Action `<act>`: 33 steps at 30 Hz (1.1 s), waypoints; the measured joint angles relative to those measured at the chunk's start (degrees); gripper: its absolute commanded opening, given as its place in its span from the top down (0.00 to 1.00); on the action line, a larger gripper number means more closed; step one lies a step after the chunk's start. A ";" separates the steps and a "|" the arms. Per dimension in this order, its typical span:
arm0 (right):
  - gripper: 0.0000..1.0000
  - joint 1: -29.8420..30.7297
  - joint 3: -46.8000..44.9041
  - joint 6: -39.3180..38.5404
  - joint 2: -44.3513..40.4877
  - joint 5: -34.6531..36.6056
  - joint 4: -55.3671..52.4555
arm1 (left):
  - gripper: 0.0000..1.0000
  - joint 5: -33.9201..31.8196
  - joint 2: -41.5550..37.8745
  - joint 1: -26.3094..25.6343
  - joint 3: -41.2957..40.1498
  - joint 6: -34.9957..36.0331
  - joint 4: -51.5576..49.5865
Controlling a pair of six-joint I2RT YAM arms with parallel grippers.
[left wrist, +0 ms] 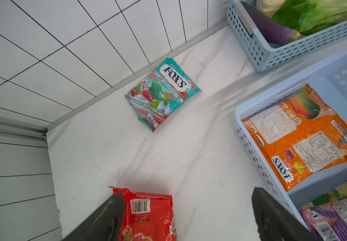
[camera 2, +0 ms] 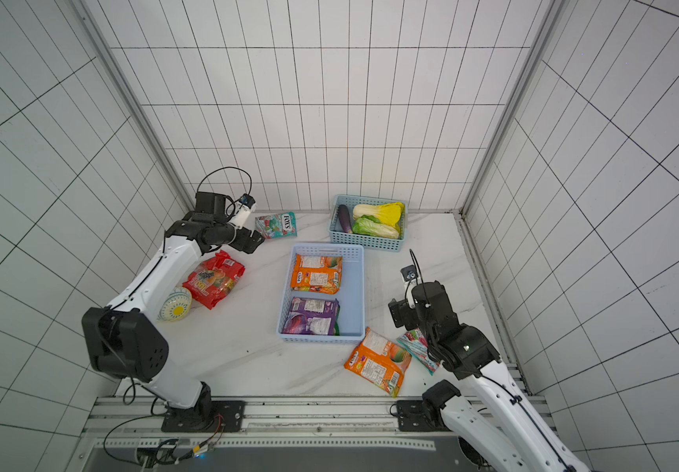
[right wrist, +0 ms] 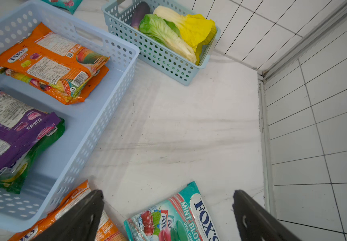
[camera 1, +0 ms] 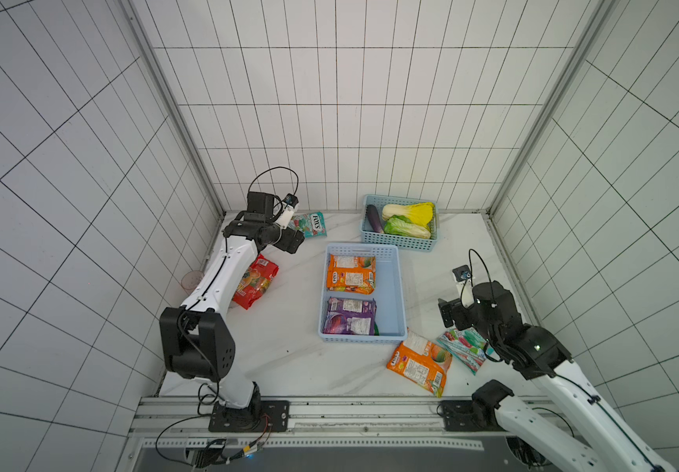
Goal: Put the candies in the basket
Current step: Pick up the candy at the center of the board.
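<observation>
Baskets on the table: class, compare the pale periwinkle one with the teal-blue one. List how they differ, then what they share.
The periwinkle basket is larger and shallower; the teal-blue basket is smaller and deeper. The periwinkle basket holds candy bags, orange and purple on top; the teal-blue basket holds two cabbages and an aubergine. The periwinkle basket is paler than the teal-blue basket. Both are rectangular plastic with perforated sides.

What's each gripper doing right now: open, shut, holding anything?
The left gripper is open, holding nothing.
The right gripper is open, holding nothing.
</observation>
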 measured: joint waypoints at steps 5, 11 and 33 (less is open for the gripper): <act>0.01 0.00 -5.03 -0.90 -8.13 3.74 4.92 | 0.09 -1.68 8.35 -0.02 6.21 1.88 -0.79; 0.01 -0.02 -5.86 -1.29 -8.68 5.49 8.11 | 0.09 -3.72 18.45 -0.04 15.13 3.45 -2.23; 0.01 -0.79 -6.36 -1.51 -7.91 4.76 10.03 | 0.09 -9.88 46.86 -0.61 38.99 6.23 -6.05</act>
